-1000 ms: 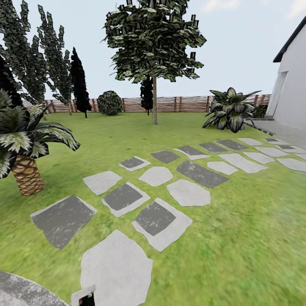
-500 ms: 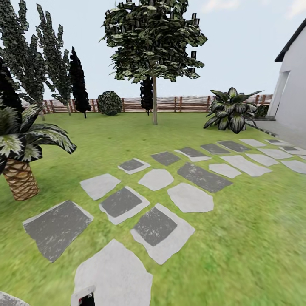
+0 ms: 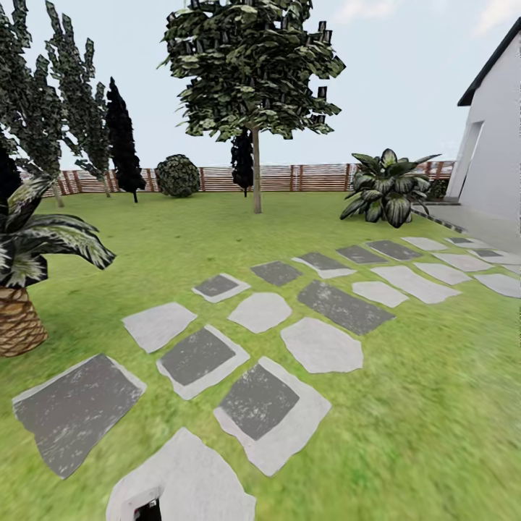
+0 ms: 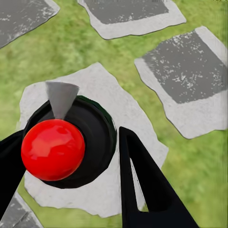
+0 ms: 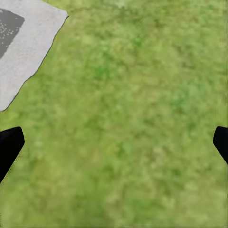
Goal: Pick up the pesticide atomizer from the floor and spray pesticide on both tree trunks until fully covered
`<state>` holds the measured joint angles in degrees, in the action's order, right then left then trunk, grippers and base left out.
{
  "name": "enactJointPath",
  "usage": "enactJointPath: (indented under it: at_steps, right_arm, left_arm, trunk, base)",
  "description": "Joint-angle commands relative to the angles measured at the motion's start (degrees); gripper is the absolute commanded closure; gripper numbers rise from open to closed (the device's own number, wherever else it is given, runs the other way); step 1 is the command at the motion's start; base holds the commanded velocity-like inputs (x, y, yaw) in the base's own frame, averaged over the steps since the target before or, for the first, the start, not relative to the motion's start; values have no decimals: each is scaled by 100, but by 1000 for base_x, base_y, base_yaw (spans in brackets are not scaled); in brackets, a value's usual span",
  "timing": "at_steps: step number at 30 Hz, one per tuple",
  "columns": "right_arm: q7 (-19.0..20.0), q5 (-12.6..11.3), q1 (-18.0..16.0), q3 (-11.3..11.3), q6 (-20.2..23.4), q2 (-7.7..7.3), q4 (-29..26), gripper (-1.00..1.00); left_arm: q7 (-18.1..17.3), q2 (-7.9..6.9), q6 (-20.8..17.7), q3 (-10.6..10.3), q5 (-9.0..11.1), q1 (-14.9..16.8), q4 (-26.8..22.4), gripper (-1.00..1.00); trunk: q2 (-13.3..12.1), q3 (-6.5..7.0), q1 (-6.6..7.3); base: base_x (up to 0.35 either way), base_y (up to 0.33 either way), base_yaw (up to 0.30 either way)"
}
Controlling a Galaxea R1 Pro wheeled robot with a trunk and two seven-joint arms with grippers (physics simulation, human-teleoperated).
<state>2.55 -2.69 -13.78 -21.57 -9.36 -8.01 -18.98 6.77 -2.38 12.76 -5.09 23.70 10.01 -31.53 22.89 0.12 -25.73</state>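
Observation:
The pesticide atomizer [image 4: 90, 137] is a round black body with a red ball on it and a short grey cone nozzle, seen in the left wrist view. My left gripper [image 4: 66, 137] is shut on it, one black finger [image 4: 142, 190] on each side, above a pale stepping stone. A small white and black tip [image 3: 142, 504] shows at the bottom edge of the head view. One tree [image 3: 250, 65] with a straight bare tree trunk [image 3: 256, 174] stands far ahead on the garden lawn [image 3: 405, 405] near the slatted fence [image 3: 318, 177]. My right gripper [image 5: 114, 147] hangs open over bare grass.
Grey and pale stepping stones [image 3: 257, 401] cross the lawn towards a white house [image 3: 496, 145] at the right. A short palm [image 3: 22, 253] stands close on the left. Tall dark trees [image 3: 51, 94], a round bush [image 3: 177, 176] and a broad-leaved plant [image 3: 387, 188] line the far side.
The whole head view has shifted: the palm and stepping stones slid left and closer, so the camera moved. Part of my left arm stays at the bottom edge.

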Motion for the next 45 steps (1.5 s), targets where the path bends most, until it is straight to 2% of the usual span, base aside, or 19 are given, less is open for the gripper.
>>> enactJointPath:
  at_steps: [1, 45]
  right_arm:
    - [24, -29, -3, -22, -22, 1, 8, -100]
    - [18, -80, -3, -31, -22, 5, 43, -100]
  left_arm:
    - [43, -8, 25, -47, 37, 3, 2, 100]
    - [44, -7, 45, -2, 34, 9, 6, 100]
  trunk:
    - [3, -2, -5]
    - [3, -2, -5]
  base:
    - [334, 0, -30]
    - [334, 0, -3]
